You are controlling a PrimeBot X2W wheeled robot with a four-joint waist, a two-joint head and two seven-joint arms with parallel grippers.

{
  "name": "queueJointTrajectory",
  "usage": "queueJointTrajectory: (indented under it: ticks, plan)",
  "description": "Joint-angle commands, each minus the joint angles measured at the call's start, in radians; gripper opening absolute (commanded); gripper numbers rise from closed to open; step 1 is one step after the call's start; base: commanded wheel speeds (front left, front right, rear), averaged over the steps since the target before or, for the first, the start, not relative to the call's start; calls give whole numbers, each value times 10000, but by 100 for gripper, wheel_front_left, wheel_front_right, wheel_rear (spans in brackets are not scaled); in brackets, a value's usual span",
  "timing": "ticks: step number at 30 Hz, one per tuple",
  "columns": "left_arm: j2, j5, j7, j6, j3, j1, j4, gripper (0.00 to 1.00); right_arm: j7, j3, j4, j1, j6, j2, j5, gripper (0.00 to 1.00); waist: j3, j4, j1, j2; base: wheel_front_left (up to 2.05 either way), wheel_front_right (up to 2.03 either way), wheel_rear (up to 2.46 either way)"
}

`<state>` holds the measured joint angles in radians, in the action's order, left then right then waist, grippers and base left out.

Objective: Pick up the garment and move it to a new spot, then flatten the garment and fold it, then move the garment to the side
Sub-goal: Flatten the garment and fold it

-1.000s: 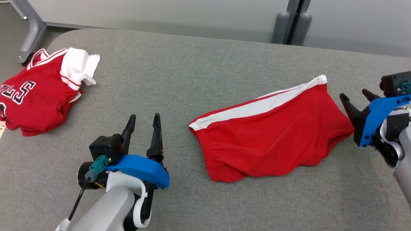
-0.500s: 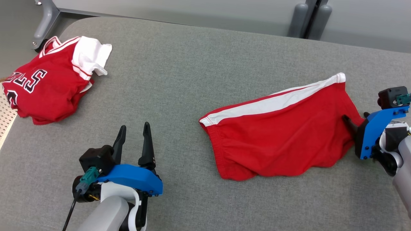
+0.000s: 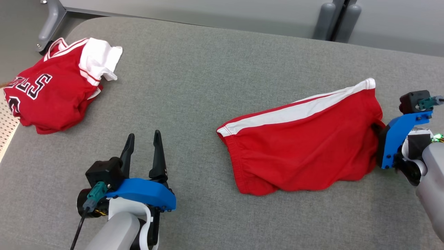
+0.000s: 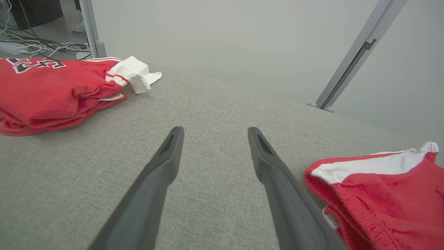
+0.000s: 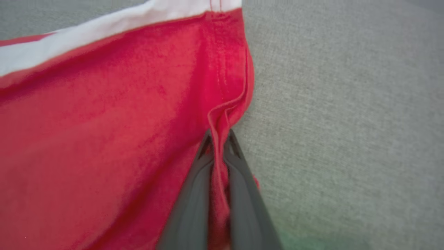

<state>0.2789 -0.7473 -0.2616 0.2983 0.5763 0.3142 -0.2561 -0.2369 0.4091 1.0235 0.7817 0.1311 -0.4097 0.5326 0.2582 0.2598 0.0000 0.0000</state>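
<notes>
Right wrist view: right claw (image 5: pixel 218 136) pinching red shorts (image 5: pixel 104 139) edge fold.

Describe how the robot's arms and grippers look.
The left gripper and right gripper each have two long, dark, tapering fingers on a blue plastic bracket, beside a black block with a teal connector. The forearms are pale grey; a black cable hangs at the left wrist.

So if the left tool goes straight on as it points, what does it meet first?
Nothing, it seems: the left tool points along bare grey pad, between the jersey to its left and the shorts to its right. Height over the pad is unclear.
</notes>
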Motion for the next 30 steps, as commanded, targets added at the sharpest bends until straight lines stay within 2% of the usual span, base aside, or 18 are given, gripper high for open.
queueJointTrajectory:
  ticks: [1, 7, 16, 23, 30]
  plan:
    - [-37, 79, -46, -63, 1, -7, 39, 100, 99, -67, 130, -33, -5, 14, 62, 0, -19, -33, 0, 0, 0, 0, 0]
    - [-69, 253, -47, -112, -9, -17, -41, 100, 1014, -480, -43, -312, -4, 190, 662, 0, -221, -513, 0, 0, 0, 0, 0]
    - [23, 222, 25, -63, 30, -267, -81, 100, 2489, -914, -969, -1628, -4, 376, 1359, 0, -540, -1777, 0, 0, 0, 0, 0]
    - [111, 301, 117, -6, 120, -319, 17, 100, 3685, -1621, -1605, -2921, -2, 1040, 1313, 0, -648, -2591, 0, 0, 0, 0, 0]
    - [196, 319, 210, 99, 194, -387, 109, 100, 4054, -2347, -1994, -3581, -2, 1752, 843, 0, -757, -2901, 0, 0, 0, 0, 0]
